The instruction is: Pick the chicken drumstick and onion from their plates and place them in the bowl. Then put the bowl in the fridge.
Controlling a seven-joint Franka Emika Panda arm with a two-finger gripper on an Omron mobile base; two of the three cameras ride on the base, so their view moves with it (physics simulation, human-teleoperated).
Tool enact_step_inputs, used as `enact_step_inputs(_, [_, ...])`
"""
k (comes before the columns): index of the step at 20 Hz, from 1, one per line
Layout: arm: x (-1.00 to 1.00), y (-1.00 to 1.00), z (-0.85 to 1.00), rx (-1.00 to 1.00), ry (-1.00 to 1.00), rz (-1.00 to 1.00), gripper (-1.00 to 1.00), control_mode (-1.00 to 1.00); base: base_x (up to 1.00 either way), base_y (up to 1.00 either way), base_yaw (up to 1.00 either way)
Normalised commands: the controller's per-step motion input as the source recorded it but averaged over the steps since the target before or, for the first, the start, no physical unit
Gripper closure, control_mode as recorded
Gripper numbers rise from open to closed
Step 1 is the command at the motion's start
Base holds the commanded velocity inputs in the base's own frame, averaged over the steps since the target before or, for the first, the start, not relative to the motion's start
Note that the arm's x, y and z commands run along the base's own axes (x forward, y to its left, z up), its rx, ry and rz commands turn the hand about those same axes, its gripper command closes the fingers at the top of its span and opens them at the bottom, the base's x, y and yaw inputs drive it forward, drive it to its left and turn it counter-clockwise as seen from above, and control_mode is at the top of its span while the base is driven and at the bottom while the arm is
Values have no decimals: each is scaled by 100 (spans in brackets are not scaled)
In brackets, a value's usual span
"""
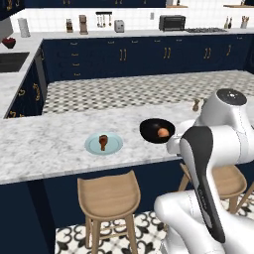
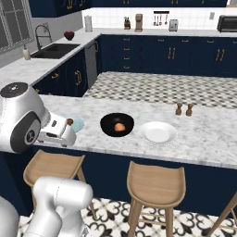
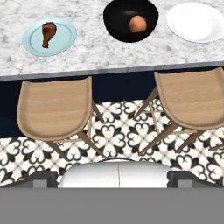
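Chicken drumstick (image 3: pixel 48 33) lies on the light blue plate (image 3: pixel 63 41), meaty end toward the far side of the bench (image 3: pixel 109 57), bone end toward the near edge. Same drumstick seen in the left base view (image 1: pixel 102 142), on the blue plate (image 1: pixel 114 144). In the right base view only a sliver of the blue plate (image 2: pixel 78 123) shows past the arm.

Onion (image 3: pixel 138 23) sits inside the black bowl (image 3: pixel 116 22), slightly right of its middle. Confirmed in the left base view: onion (image 1: pixel 162 132) in bowl (image 1: pixel 149 130); and in the right base view: onion (image 2: pixel 120 127) in bowl (image 2: pixel 109 125).

Order along the marble bench, left to right in the hand view: blue plate, bowl, white plate (image 3: pixel 195 22). They are near one another, not touching. White plate (image 2: pixel 159 132) carries nothing.

Two small brown shakers (image 2: pixel 183 109) stand upright behind the white plate.

Two wooden stools (image 3: pixel 54 109) stand at the near side of the bench, over patterned floor tiles (image 3: pixel 127 135).

Claw: the hand camera looks down from well back of the bench edge, over the stools. Fingertips show at the lower left and lower right edges, far apart; the claw is open wide. Nothing seen in it.
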Motion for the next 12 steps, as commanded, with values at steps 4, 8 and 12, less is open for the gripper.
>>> enact_step_inputs(4, [38,65,0,-1,0,0,-100,-100,9,0,0])
enact_step_inputs(8, [86,94,0,1,0,4,-100,-100,0,0,0])
enact_step_inputs(12, [100,58,0,7,0,4,-100,-100,0,0,0])
